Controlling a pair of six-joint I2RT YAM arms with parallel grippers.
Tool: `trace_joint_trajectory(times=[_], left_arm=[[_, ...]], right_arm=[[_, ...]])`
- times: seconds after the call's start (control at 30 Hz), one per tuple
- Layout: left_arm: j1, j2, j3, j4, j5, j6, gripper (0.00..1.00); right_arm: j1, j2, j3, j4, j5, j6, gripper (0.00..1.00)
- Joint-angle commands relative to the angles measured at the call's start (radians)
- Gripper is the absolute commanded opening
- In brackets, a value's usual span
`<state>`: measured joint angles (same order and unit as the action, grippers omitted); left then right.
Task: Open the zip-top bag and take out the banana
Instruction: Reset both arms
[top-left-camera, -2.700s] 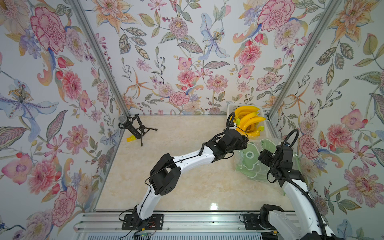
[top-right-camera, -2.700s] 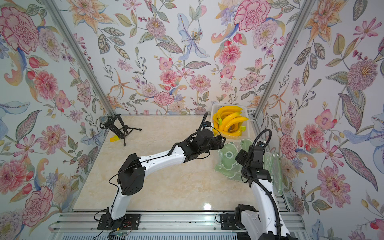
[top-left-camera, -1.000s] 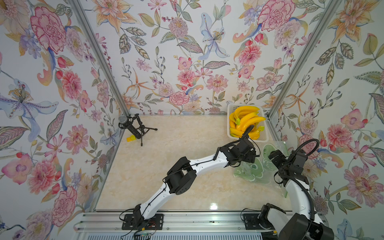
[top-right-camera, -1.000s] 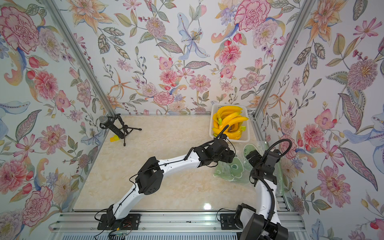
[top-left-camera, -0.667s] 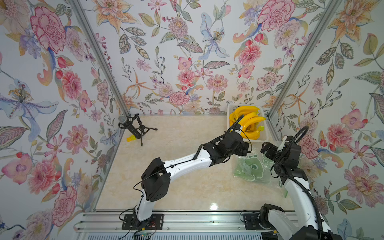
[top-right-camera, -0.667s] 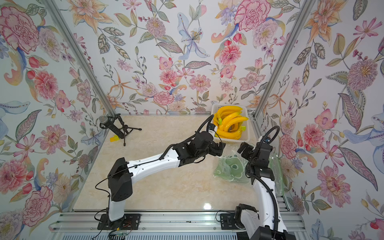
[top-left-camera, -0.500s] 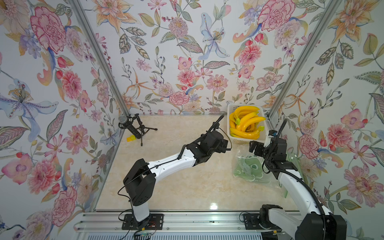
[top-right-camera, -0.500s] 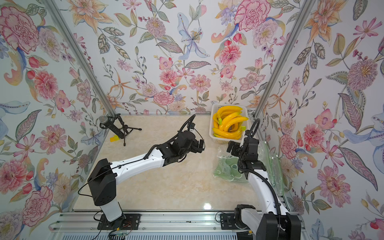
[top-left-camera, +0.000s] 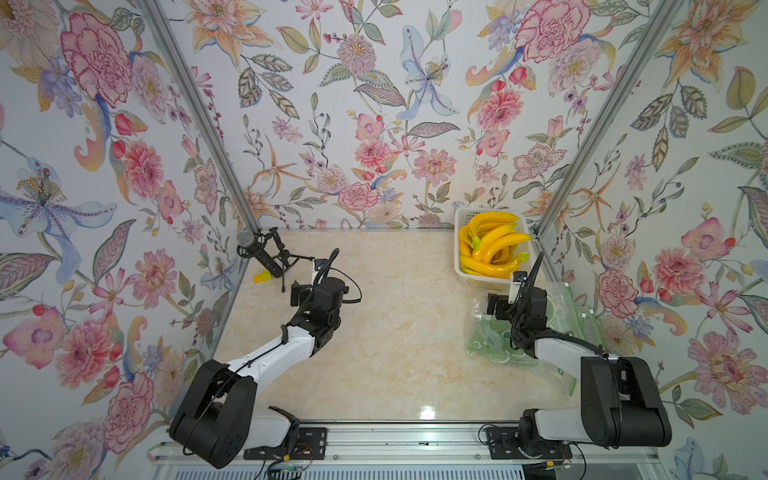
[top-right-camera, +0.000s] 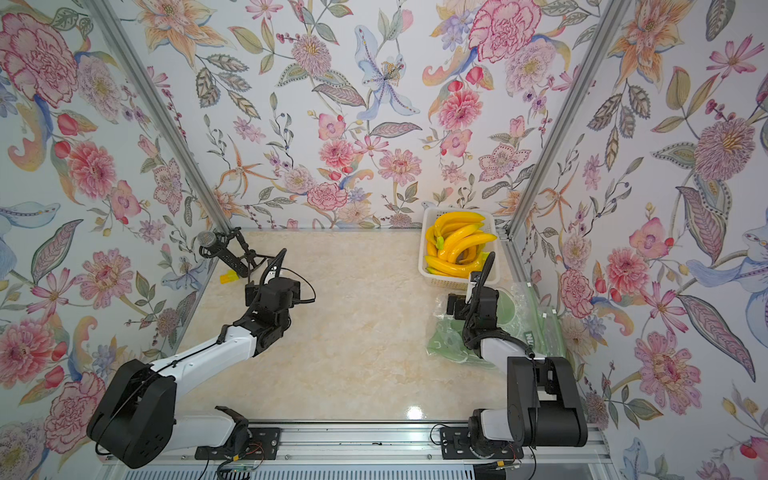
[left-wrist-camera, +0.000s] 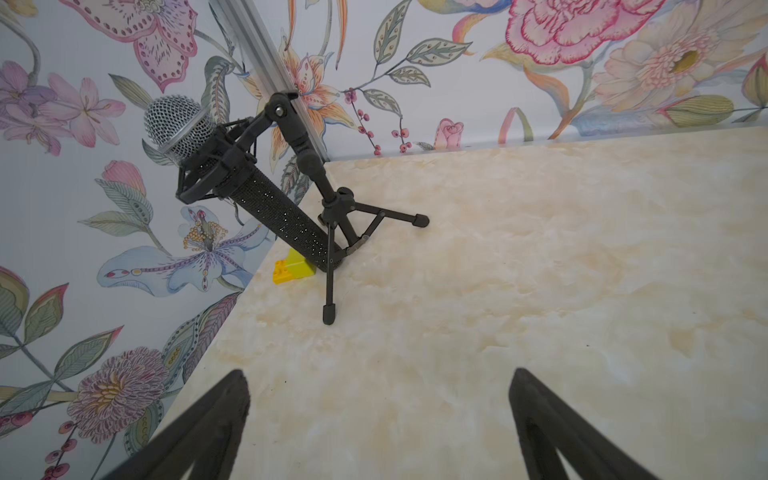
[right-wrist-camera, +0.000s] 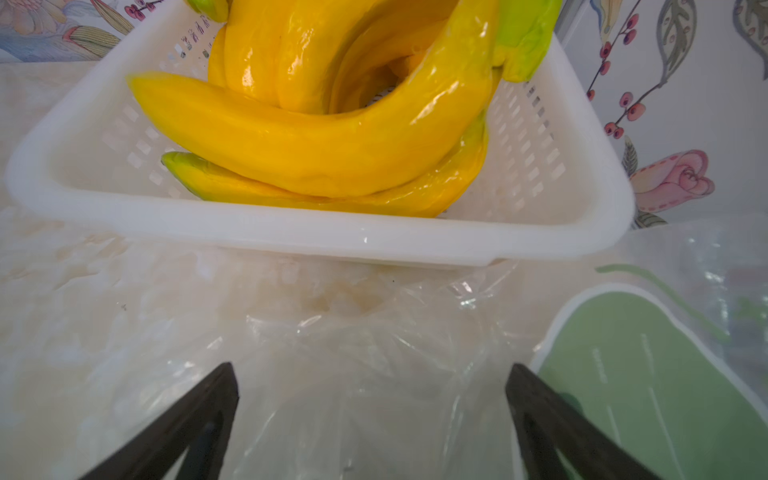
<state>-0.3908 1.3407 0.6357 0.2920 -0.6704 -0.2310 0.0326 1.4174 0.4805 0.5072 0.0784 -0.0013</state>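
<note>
Left end effector (left-wrist-camera: 379, 374): open, empty, over bare tabletop (top-left-camera: 395, 332) at centre left. Right end effector (right-wrist-camera: 372, 368): open, empty, above the zip-top bag (top-left-camera: 486, 345) at right of frame. Bananas (top-left-camera: 490, 249) lie in the white basket (top-left-camera: 478, 279), upper right, adjoining the bag.

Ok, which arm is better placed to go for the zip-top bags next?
Right. The right gripper hangs open over the zip-top bags beside the basket, while the left gripper points at the microphone on the opposite side.
</note>
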Motion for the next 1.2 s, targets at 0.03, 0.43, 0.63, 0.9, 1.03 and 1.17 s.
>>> trace_joint_trajectory(times=[0.03, 0.43, 0.63, 0.9, 1.03, 1.17], left_arm=[[0.13, -0.009, -0.08, 0.227, 0.135, 0.095, 0.99], [0.259, 0.026, -0.324, 0.662, 0.422, 0.231, 0.99], [0.272, 0.029, -0.357, 0.748, 0.467, 0.285, 0.99], [0.362, 0.148, -0.366, 0.876, 0.56, 0.237, 0.99], [0.366, 0.161, -0.389, 0.925, 0.546, 0.225, 0.99], [0.366, 0.165, -0.391, 0.934, 0.544, 0.226, 0.99]], right_arm=[[-0.002, 0.074, -0.052, 0.309, -0.098, -0.072, 1.0], [-0.044, 0.103, -0.182, 0.567, -0.225, -0.063, 1.0], [-0.025, 0.124, -0.223, 0.66, -0.154, -0.06, 1.0], [-0.02, 0.122, -0.194, 0.599, -0.017, -0.016, 1.0], [-0.017, 0.122, -0.19, 0.593, -0.012, -0.02, 1.0], [-0.007, 0.123, -0.186, 0.586, -0.001, -0.029, 1.0]])
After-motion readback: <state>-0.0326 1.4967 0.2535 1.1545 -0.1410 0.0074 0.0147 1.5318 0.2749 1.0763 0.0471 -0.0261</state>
